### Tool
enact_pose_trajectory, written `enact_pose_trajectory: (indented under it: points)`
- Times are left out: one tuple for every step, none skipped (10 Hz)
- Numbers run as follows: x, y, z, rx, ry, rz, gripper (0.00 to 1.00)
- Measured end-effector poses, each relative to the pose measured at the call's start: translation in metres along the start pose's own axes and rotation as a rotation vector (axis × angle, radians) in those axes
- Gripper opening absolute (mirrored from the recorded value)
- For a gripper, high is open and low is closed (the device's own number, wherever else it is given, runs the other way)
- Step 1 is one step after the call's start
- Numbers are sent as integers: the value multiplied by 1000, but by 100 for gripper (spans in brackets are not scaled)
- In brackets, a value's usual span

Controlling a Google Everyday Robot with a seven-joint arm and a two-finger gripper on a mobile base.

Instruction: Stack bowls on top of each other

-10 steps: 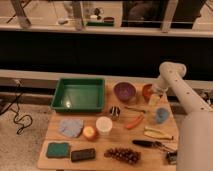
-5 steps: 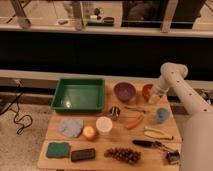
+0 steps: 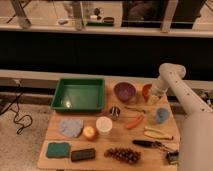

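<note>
Camera view: 2 bowls sit near the back right of the wooden table (image 3: pixel 100 150), the purple bowl (image 3: pixel 124 92) upright and holding nothing visible, the orange bowl (image 3: pixel 145 92) upright just beside it. The gripper (image 3: pixel 151 96) is at the orange bowl; its grip cannot be told. The green tray (image 3: pixel 79 94) and white cup (image 3: pixel 104 125) look bare inside.

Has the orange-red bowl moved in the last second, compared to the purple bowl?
No. The orange-red bowl still stands upright at the tool, just as far right of the purple bowl as before.
</note>
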Motion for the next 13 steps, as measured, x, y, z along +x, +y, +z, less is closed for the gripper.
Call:
enact_pose_trajectory:
  points:
    - [0,0,0,-1,-2,-5,38]
    - [1,1,0,-2,-2,-9,28]
    - [1,2,0,-2,-3,-11,21]
    - [2,1,-1,6,-7,-13,8]
    - [1,0,-1,8,-9,-15,3]
    - [0,0,-1,10,-12,-18,0]
    - [-1,-1,-1,12,-16,-20,0]
    - [-1,-1,-2,16,-20,-22,0]
    - [-2,-3,-5,23,-26,-23,0]
    - [-3,-4,-8,34,-31,-28,0]
    - [-5,-7,-12,44,-36,-31,0]
    - [-6,-8,-14,52,-40,-33,0]
    - [-6,-11,-16,61,-43,-33,0]
